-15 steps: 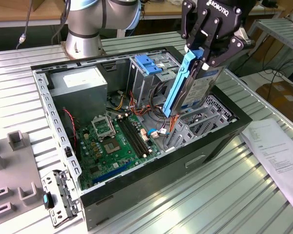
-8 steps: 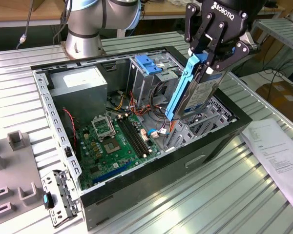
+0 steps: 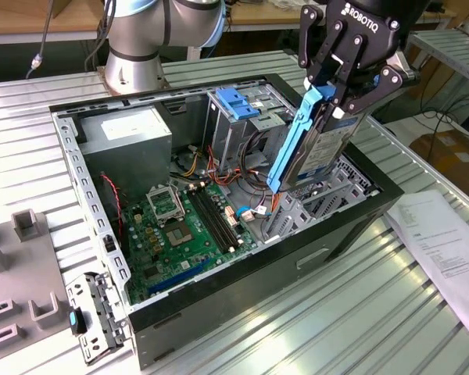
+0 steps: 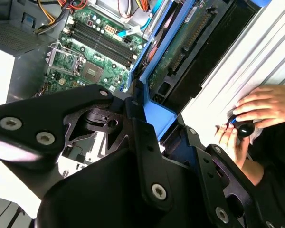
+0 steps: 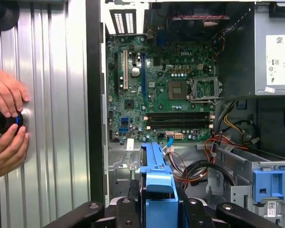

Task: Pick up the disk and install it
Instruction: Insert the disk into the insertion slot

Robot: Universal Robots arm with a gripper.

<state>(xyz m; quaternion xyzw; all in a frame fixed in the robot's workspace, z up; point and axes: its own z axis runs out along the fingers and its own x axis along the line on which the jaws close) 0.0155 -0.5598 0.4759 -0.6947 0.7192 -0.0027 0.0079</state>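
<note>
Since the gripper (image 3: 334,100) is pinching the disk (image 3: 316,148) between its closed-in fingers, you are looking at a pick-up that is already done: the disk is hanging in the air by its upper end, tilted, resting on no surface, its blue carrier frame running down the edge that is facing the exterior view's left. Installing, as I am judging it, is what is remaining, because the disk is not sitting in any bay. Its lower end is dipping over the open computer case (image 3: 297,258), near the wall on the exterior view's right, alongside the motherboard (image 3: 180,226) and nearer the camera than the drive cage (image 3: 236,117); whether it is touching the metal below is not something you are able to tell. In the first wrist view the disk (image 5: 156,166) is jutting out from the gripper (image 5: 159,211) toward the case floor, and a person's hands (image 5: 9,147) are resting on a dark knob (image 5: 0,121) on the table (image 5: 61,95) beside the case
</note>
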